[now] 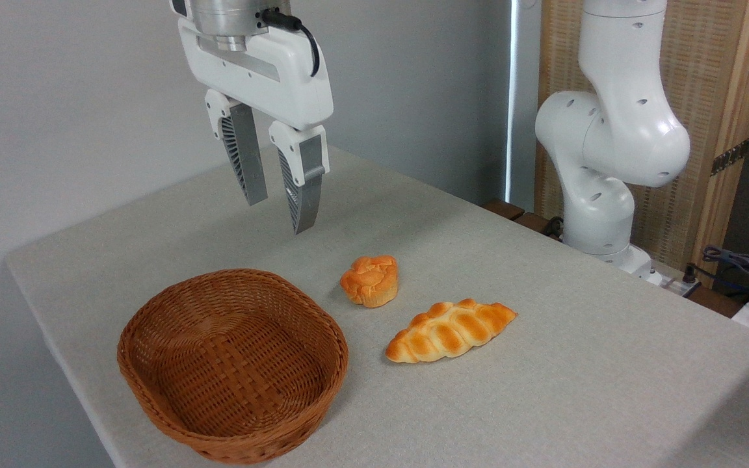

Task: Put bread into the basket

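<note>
The bread, a small round orange-golden bun with a cracked top, sits on the grey table near its middle. Left of it and nearer the front stands the oval brown wicker basket, with nothing inside. My gripper hangs high above the table, up and to the left of the bread and behind the basket. Its two grey ribbed fingers are spread apart and hold nothing.
A longer braided golden loaf lies just right of the bread, towards the front. The arm's white base stands at the table's back right, with cables beside it. The table edge runs close to the basket's left side.
</note>
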`<action>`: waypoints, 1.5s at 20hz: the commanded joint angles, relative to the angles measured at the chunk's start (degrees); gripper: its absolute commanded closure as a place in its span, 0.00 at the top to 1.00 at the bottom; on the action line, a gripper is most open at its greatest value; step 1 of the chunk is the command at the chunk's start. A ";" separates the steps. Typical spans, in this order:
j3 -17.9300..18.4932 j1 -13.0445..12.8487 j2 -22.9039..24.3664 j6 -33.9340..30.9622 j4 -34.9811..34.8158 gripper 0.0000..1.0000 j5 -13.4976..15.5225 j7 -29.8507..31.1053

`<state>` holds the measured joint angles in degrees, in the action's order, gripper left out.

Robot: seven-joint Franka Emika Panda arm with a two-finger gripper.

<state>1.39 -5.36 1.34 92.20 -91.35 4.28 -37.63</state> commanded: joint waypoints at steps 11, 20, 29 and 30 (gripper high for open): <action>0.72 -0.27 -0.20 -0.97 0.91 1.00 0.73 0.36; 0.46 -0.35 -0.02 -0.97 0.39 1.00 0.73 0.36; -4.82 -0.79 4.10 -0.79 -9.80 1.00 0.73 0.28; -4.82 -1.14 5.15 -0.10 -11.73 1.00 0.73 0.28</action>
<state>-3.14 -6.23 2.44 92.20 -97.53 4.37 -37.63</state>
